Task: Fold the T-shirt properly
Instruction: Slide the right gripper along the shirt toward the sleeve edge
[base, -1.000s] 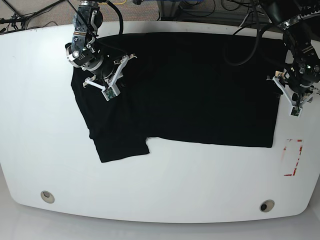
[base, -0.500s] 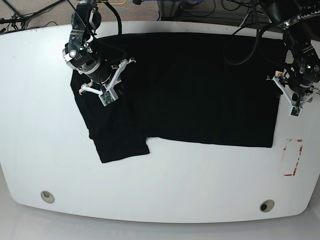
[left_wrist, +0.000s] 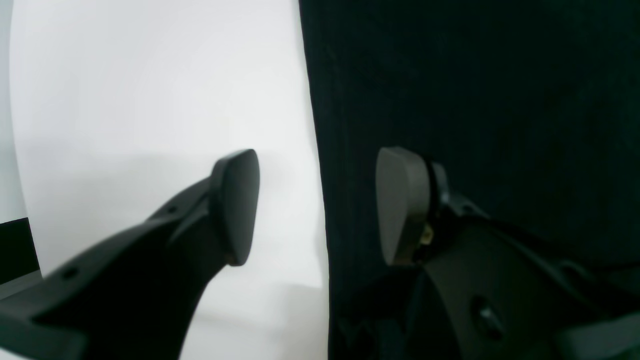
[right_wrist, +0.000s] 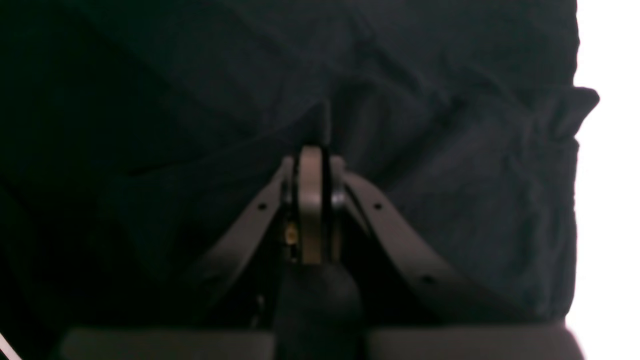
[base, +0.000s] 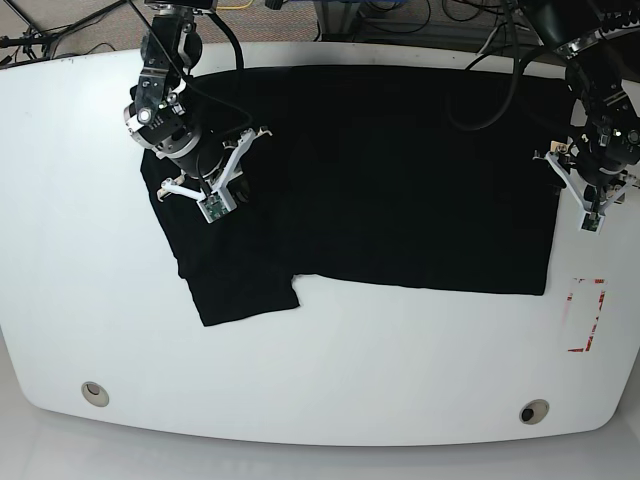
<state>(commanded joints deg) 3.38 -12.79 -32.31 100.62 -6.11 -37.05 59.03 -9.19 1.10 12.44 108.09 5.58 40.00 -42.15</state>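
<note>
On the white table (base: 90, 250), the right gripper (right_wrist: 312, 150) pinches the unprinted T-shirt (base: 380, 170); the left gripper (left_wrist: 317, 200) straddles its edge, jaws spread.

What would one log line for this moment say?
T-shirt: spread flat | right end effector: shut on T-shirt | left end effector: open, straddling the T-shirt's edge

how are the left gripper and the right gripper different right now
The left gripper is open, one finger over the white table and one over the T-shirt, straddling its edge. The right gripper is shut, pinching a raised fold of the shirt. In the base view they sit at opposite ends of the shirt. Both have dark fingers.
</note>
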